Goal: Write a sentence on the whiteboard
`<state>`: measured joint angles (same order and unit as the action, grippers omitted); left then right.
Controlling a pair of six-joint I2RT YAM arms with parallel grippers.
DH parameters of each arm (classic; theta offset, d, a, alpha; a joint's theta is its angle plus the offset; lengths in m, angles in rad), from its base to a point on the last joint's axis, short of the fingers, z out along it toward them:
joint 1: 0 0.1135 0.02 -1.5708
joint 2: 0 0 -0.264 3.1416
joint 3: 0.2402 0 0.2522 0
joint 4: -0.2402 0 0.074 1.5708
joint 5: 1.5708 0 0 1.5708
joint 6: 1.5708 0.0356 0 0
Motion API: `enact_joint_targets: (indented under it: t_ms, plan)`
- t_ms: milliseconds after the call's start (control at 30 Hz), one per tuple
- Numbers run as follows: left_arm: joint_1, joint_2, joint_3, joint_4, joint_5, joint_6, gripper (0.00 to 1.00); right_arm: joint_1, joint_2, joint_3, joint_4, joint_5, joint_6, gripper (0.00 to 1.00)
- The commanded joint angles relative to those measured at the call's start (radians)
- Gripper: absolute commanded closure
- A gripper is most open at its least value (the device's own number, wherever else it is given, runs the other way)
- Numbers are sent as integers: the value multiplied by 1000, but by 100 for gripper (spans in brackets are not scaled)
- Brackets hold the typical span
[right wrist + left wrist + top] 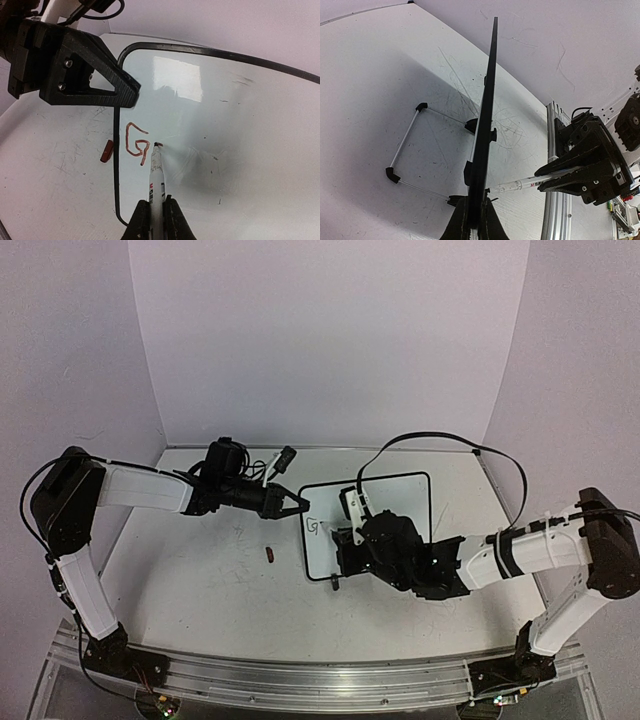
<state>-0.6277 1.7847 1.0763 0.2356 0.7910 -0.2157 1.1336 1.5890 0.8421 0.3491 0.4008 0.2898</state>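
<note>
While left fingers [456,227] clamp the whiteboard [225,125], right fingers [136,225] grip a marker [156,175] touching it

From the near corners, the left arm [140,486] is extended toward mid-table with the left gripper [298,505] clamped on the rim of the whiteboard [400,502], and the right arm [530,550] is bent inward with the right gripper [156,212] closed on a marker [157,172].

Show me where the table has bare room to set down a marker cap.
Widest bare patch: table between the red cap, the left arm and the near rail. Crowded: left gripper clamps the whiteboard edge, right gripper holds the marker on it.
</note>
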Motion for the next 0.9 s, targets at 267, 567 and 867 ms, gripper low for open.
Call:
enact_joint_targets:
  t_ms: [267,567,867]
  plan:
    - [-8,-5,-13,-65,-64,26,100,0,11,-2,-4,-19,30,100]
    - [-7,-4,-13,-66,-64,26,100,-1,2,-14,-21,-12,41,100]
    - [-8,-4,-13,-65,-62,26,100,-1,-18,-26,-30,27,49,100]
